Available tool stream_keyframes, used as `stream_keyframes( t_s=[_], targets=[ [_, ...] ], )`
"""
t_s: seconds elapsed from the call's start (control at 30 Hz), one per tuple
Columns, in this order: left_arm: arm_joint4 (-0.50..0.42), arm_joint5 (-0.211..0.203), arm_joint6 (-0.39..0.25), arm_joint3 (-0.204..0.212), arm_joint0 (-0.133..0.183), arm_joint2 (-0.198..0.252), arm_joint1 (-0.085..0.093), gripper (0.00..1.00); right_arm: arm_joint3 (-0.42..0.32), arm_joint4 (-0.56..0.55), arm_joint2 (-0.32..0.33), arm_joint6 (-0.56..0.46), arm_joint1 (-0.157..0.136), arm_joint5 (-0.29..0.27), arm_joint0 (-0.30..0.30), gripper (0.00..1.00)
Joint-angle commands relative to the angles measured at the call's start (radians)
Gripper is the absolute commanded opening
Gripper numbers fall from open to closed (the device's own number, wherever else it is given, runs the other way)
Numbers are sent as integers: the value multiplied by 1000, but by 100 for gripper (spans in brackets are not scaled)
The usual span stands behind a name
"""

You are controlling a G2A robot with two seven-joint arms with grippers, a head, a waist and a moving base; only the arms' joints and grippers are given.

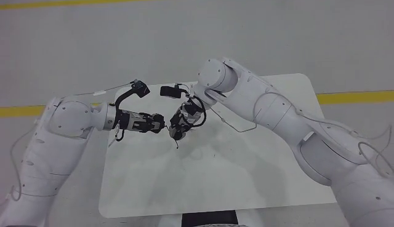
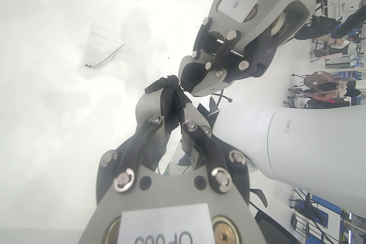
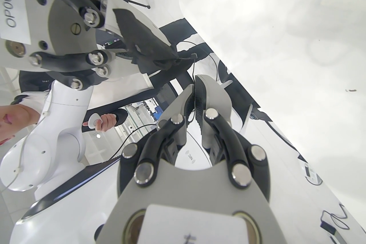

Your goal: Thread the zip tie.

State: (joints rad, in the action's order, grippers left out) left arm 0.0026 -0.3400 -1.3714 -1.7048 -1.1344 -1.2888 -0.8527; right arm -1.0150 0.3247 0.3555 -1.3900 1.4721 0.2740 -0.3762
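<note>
A thin black zip tie (image 3: 194, 65) is held in the air between both grippers, above the white table (image 1: 246, 178). Its small square head (image 3: 194, 56) sits just off the left gripper's (image 3: 173, 57) tip, and that gripper is shut on the strap beside the head. From the head a strand runs down into my right gripper (image 3: 195, 83), which is shut on it. Seen from the left wrist, my left gripper (image 2: 173, 90) and the right gripper (image 2: 186, 83) are tip to tip. From above, the left gripper (image 1: 161, 126) and right gripper (image 1: 177, 128) meet near the table's left side.
A clear plastic bag (image 2: 100, 39) lies flat on the table beyond the grippers, with another black zip tie (image 2: 104, 59) on it. The table's front edge (image 1: 215, 210) is close to the robot. Open tabletop stretches to the right of the grippers.
</note>
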Motion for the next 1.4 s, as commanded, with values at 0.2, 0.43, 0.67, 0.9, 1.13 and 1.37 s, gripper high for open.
stream_keyframes(
  t_s=[0.2,0.43,0.67,0.9,1.13,1.37],
  targets=[
    [0,0,0,0,0,0,0,0,2,1,-2,0,1,-2,3,0],
    [0,0,0,0,0,0,0,0,-5,6,-6,0,-2,-1,5,0],
    [0,0,0,0,0,0,0,0,-15,13,-9,0,-9,0,9,0],
    [0,0,0,0,0,0,0,0,-27,20,-14,0,-16,1,14,0],
    [0,0,0,0,0,0,0,0,-39,32,-26,0,-22,2,17,0],
    [0,0,0,0,0,0,0,0,-43,48,-39,0,-26,2,21,0]
  ],
)
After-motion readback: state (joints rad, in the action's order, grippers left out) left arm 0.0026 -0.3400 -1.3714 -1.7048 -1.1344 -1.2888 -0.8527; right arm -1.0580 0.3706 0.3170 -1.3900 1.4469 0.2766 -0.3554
